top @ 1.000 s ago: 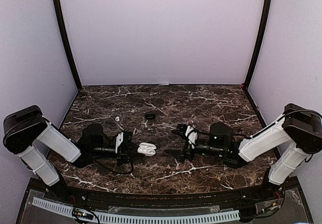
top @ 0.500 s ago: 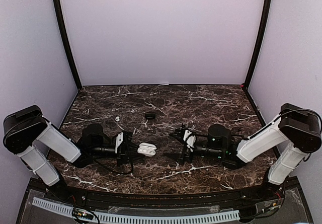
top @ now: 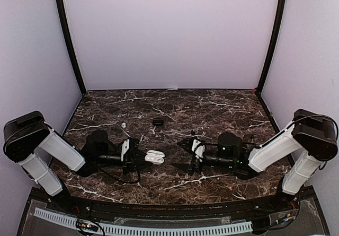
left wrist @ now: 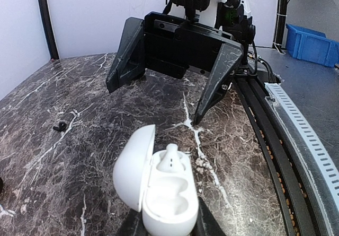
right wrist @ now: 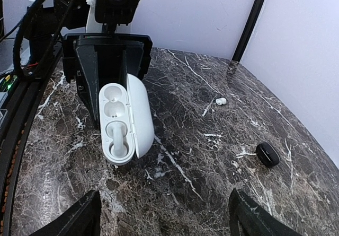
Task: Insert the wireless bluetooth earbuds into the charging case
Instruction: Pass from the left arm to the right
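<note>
your left gripper (top: 142, 159) pinches one end of the white charging case (left wrist: 159, 199). the lid is swung open toward the far wall, and the long axis points across at your right gripper (left wrist: 153, 102), whose fingers are spread wide. one white earbud (left wrist: 170, 159) sits in the pocket nearer the right gripper. a second earbud (right wrist: 221, 101) lies loose on the table (right wrist: 201, 172), well apart.

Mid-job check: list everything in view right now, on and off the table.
charging case: one, white, lid open, clamped in left tool
seated earbud: one, white, in one slot; other slot empty
loose earbud: one, white, on the table, left of and beyond the case
oval piece: one, black, on the table beyond the case
table: one, dark marble
bin: one, blue, off the table's edge
left tool: one, black, shut on the case
right tool: one, black, open, empty, facing the case
</note>
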